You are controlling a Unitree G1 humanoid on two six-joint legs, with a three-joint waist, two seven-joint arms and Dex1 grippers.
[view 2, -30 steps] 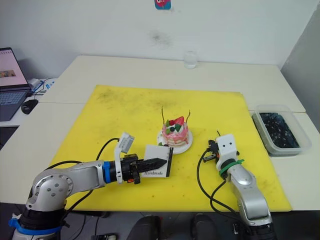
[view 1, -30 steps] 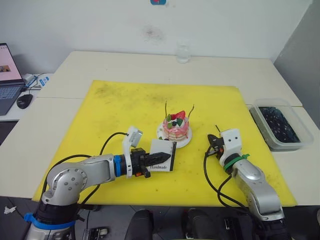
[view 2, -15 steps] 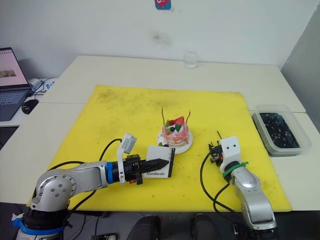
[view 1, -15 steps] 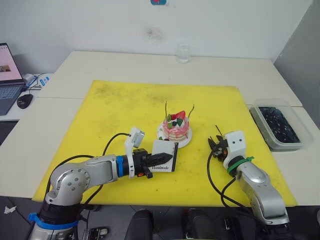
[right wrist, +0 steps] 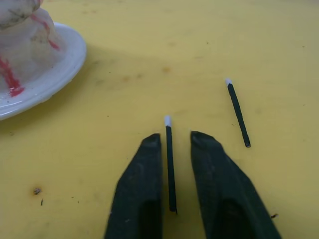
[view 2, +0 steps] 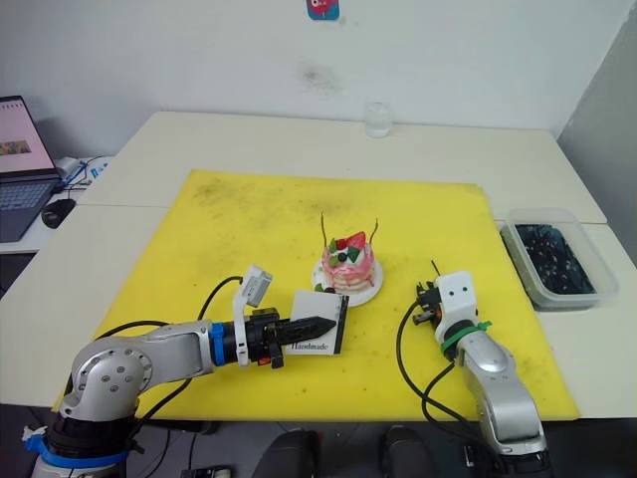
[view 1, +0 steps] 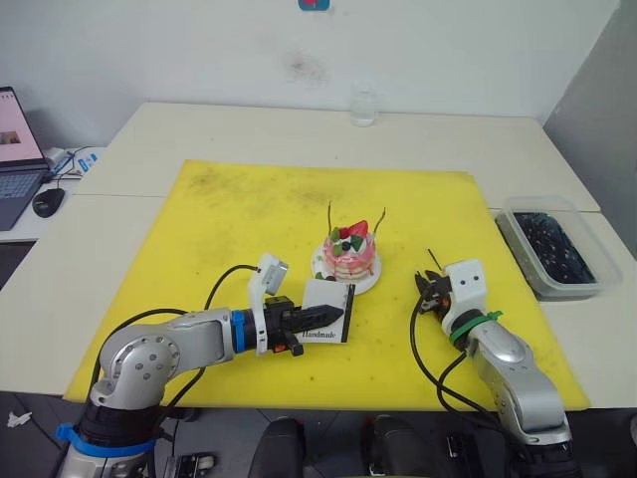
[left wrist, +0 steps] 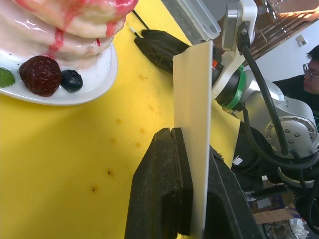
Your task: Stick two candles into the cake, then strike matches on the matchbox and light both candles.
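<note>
Upright, the matchbox [left wrist: 193,129] is clamped by the left gripper [left wrist: 192,164] — a match [right wrist: 170,159] is straddled by the right gripper's [right wrist: 175,142] slightly parted, non-gripping fingers [right wrist: 144,174]

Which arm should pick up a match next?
Right. The right gripper is open with its jaws either side of one short black white-tipped match on the yellow mat. The left gripper is shut on the flat white matchbox.

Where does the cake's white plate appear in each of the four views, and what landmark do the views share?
Left eye view: plate, mid-mat, under the cake.
Right eye view: plate, mid-mat, just beyond the matchbox.
Left wrist view: plate, upper left, holding berries.
Right wrist view: plate, upper-left corner.
Shared landmark: the yellow mat.
</note>
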